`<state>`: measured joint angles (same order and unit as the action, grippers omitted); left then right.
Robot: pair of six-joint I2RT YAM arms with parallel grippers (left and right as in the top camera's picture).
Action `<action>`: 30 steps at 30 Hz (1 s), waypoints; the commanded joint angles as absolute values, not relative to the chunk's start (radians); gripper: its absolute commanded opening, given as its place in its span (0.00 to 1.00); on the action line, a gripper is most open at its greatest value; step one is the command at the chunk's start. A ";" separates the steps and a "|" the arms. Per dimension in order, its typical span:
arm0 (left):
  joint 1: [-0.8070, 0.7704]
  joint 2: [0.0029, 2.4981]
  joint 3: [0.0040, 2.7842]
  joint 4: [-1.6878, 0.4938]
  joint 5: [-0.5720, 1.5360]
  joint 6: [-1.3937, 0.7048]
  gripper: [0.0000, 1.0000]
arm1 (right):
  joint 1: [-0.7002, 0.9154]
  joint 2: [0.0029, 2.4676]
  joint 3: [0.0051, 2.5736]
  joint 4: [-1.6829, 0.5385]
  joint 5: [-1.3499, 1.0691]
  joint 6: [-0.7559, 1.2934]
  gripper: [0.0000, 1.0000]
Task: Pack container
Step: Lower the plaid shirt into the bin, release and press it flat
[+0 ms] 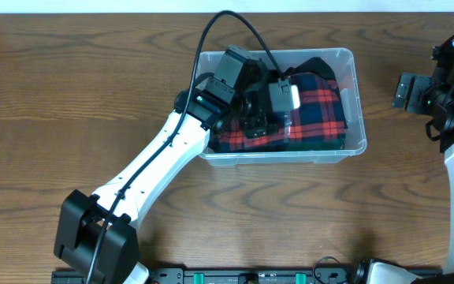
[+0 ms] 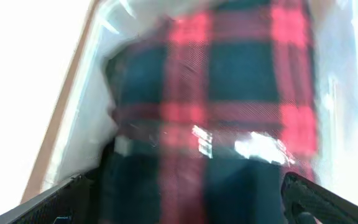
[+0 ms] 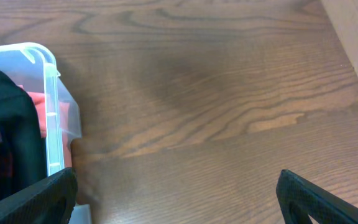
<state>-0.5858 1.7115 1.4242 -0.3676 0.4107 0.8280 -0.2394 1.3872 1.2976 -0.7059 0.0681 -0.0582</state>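
The container, a clear rectangular bin, stands mid-table. A folded red-and-navy plaid cloth lies inside it and fills the left wrist view as a blurred plaid cloth. My left gripper reaches over the bin from the left and hovers well above the cloth. Its fingers stand far apart at the frame's lower corners, so the left gripper is open and holds nothing. My right gripper stays right of the bin. In its wrist view the right gripper is open over bare wood, beside the container's corner.
Black fabric lies along the bin's back wall and shows as dark fabric in the right wrist view. The left arm's cable arcs over the bin's back left. A rail runs along the table's front edge.
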 commanded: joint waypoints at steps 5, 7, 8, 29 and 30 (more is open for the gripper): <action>-0.590 1.700 1.442 -0.246 0.406 0.551 0.89 | -0.244 1.375 1.305 -0.704 0.075 -0.049 0.99; -0.590 1.702 1.442 -0.237 0.406 0.540 0.46 | -0.244 1.375 1.305 -0.704 0.075 -0.049 0.99; -0.590 1.705 1.442 -0.236 0.406 0.540 0.26 | -0.244 1.375 1.305 -0.704 0.075 -0.049 0.99; -0.581 2.007 1.442 -0.200 0.407 0.540 0.06 | -0.244 1.375 1.305 -0.704 0.075 -0.049 0.99; -0.579 2.020 1.442 -0.200 0.407 0.540 0.06 | -0.244 1.375 1.305 -0.704 0.075 -0.049 0.99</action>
<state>-0.5823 1.9472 1.4399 -0.1780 0.4118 0.5495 -0.2394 1.3872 1.2976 -0.7055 0.0681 -0.0582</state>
